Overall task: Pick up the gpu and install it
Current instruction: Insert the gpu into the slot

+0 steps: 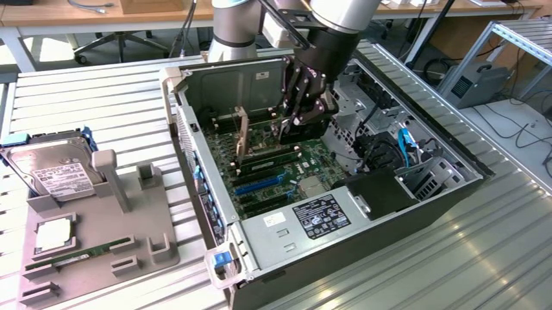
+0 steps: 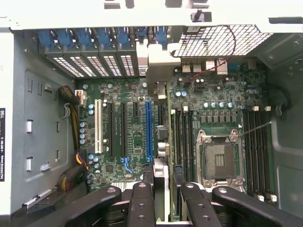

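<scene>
Memory sticks (image 1: 269, 158) and drive cage (image 1: 362, 106) crowd open computer case (image 1: 250, 248); end effector (image 1: 302, 126) pinches upright gpu (image 2: 161, 182) above motherboard (image 2: 135, 137).

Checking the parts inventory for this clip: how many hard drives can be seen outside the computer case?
1. The hard drive leans in the grey holder at the exterior view's left, beside the computer case. The blue plastic behind it may hide another.
</scene>
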Action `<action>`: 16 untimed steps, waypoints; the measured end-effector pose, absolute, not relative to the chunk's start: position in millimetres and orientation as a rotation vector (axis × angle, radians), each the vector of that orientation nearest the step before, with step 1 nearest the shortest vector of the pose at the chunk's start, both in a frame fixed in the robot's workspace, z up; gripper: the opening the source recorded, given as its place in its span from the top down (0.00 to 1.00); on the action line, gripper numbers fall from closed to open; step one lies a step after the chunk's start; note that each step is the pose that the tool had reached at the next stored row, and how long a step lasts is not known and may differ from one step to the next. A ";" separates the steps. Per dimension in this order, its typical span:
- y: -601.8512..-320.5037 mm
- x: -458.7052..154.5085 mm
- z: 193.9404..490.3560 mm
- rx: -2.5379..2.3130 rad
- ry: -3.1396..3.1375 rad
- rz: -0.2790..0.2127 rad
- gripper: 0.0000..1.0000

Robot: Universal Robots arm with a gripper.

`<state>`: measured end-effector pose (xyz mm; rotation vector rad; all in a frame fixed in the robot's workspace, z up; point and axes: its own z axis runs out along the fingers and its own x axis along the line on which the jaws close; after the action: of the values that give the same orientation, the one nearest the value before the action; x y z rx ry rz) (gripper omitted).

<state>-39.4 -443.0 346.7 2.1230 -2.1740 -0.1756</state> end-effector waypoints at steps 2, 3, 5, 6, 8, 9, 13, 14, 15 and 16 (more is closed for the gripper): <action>-443.9 -39.4 346.8 2.123 -2.174 -0.176 0.73; -444.4 -39.4 346.7 2.123 -2.174 -0.176 0.73; -445.2 -39.4 346.7 2.123 -2.174 -0.176 0.73; -445.7 -39.4 346.7 2.123 -2.174 -0.176 0.73; -446.5 -39.4 346.8 2.123 -2.174 -0.176 0.73; -446.9 -39.4 346.8 2.123 -2.174 -0.176 0.73; -448.7 -39.4 346.7 2.123 -2.174 -0.176 0.73; -449.1 -39.4 346.8 2.123 -2.174 -0.176 0.73; -449.6 -39.4 346.7 2.123 -2.174 -0.176 0.73; -450.0 -39.4 346.7 2.123 -2.174 -0.176 0.73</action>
<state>-39.4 -450.0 346.7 2.1230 -2.1739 -0.1756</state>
